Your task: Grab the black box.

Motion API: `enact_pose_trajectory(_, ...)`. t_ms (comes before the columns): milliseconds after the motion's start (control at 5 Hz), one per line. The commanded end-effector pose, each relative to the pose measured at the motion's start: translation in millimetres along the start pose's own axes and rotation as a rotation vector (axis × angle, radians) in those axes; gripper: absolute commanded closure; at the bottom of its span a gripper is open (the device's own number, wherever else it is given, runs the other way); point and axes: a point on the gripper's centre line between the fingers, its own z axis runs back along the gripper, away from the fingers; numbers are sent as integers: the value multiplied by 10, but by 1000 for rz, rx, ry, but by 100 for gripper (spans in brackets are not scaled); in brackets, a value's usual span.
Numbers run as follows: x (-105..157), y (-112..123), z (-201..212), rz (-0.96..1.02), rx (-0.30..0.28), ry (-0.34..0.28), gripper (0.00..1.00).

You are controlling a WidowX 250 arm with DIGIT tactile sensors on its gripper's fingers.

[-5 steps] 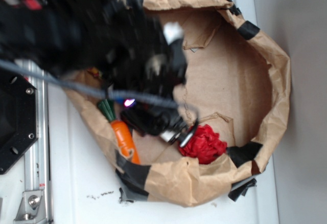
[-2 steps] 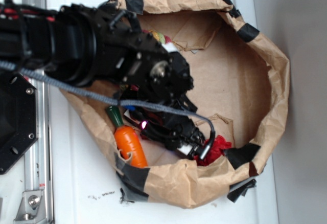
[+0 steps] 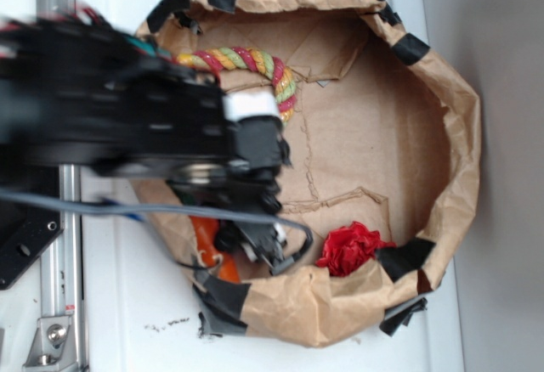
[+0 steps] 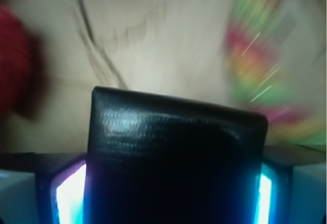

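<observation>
In the wrist view the black box [image 4: 176, 132], glossy with a fine dotted texture, fills the space between the two lit pads [image 4: 69, 196] of my gripper [image 4: 173, 193], which is shut on it. In the exterior view my gripper [image 3: 259, 245] hangs low inside the brown paper bag [image 3: 459, 134], near its front wall. The blurred black arm covers the box there.
A red paper flower [image 3: 350, 249] lies to the right of the gripper. An orange carrot [image 3: 206, 236] shows partly under the arm. A coloured rope ring [image 3: 255, 64] lies at the bag's back left. A black hexagonal plate [image 3: 21, 245] and a metal rail [image 3: 55, 329] stand left of the bag.
The arm has swung left and away from the red flower, which now shows whole. The rope ring has come into view. Both views are blurred by motion.
</observation>
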Motion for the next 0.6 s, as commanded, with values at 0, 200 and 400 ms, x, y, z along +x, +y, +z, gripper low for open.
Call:
enact_pose_trajectory(0,449,-115,698,48,36,-134,100)
enact_pose_trajectory(200,648,-325,676,38,5,-94,100)
enact_pose_trajectory(400,631,-375,558,7,24,-59,100)
